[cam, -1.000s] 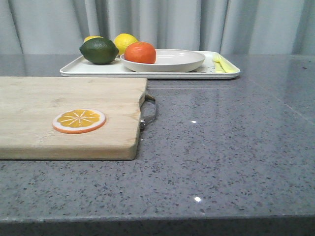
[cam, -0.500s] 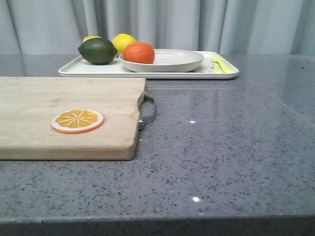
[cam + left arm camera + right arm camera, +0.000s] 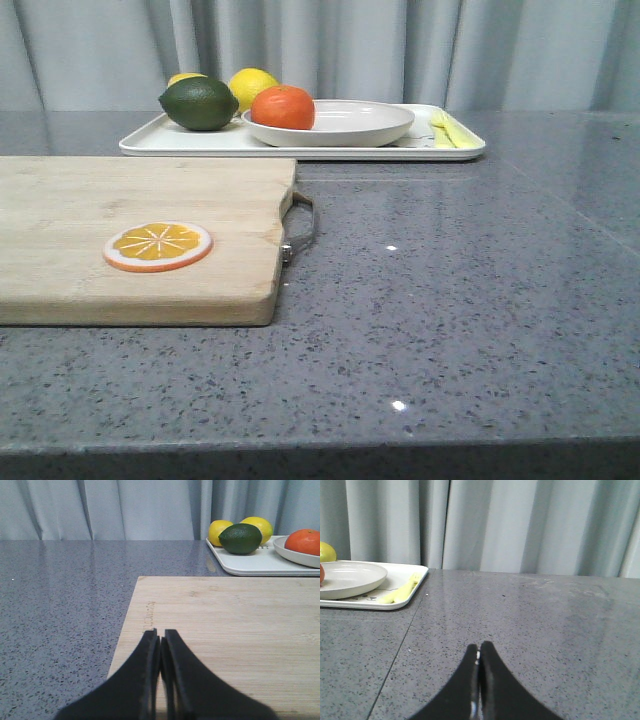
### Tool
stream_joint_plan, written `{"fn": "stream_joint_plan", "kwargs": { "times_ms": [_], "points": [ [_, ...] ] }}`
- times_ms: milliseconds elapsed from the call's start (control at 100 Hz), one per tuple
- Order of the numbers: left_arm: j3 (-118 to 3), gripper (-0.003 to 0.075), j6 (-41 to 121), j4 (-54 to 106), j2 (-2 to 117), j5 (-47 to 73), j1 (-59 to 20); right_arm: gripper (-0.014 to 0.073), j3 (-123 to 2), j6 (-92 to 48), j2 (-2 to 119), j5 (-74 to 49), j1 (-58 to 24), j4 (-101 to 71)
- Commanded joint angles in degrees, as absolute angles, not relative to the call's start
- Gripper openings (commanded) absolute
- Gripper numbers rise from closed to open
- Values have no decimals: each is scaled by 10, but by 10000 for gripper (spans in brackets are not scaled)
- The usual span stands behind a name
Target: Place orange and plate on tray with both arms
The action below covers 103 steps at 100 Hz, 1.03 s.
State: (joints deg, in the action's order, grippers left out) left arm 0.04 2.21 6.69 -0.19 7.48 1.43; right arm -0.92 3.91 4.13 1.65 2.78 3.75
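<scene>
The red-orange orange (image 3: 283, 107) rests in the off-white plate (image 3: 350, 122), and the plate stands on the white tray (image 3: 300, 145) at the back of the table. The left wrist view shows the orange (image 3: 306, 541), the plate's rim (image 3: 295, 556) and the tray (image 3: 250, 565) far off beyond the board. In the right wrist view the plate (image 3: 350, 578) and tray (image 3: 405, 597) lie far off to one side. My left gripper (image 3: 160, 636) is shut and empty over the wooden board. Shut and empty too, my right gripper (image 3: 479, 647) hovers over bare grey table. Neither arm shows in the front view.
A dark green lime (image 3: 200, 103) and two yellow lemons (image 3: 253, 85) sit on the tray's left part, a yellow-green fork (image 3: 447, 128) on its right. A wooden cutting board (image 3: 140, 235) with a metal handle carries a flat orange slice (image 3: 158, 246). Grey curtains hang behind.
The whole front view shifted slightly left between one second ago and half a second ago; nothing on the table has moved relative to anything else since.
</scene>
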Motion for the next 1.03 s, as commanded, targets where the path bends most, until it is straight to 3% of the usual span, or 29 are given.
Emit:
{"fn": "stream_joint_plan", "kwargs": {
  "times_ms": [0, 210, 1020],
  "points": [
    [13, -19, 23, 67, -19, 32, 15, -68, -11, 35, 29, 64, 37, 46],
    [13, -19, 23, 67, -19, 32, 15, -68, 16, 41, -18, 41, 37, 46],
    [13, -19, 23, 67, -19, 32, 15, -68, 16, 41, -18, 36, 37, 46]
  ]
}}
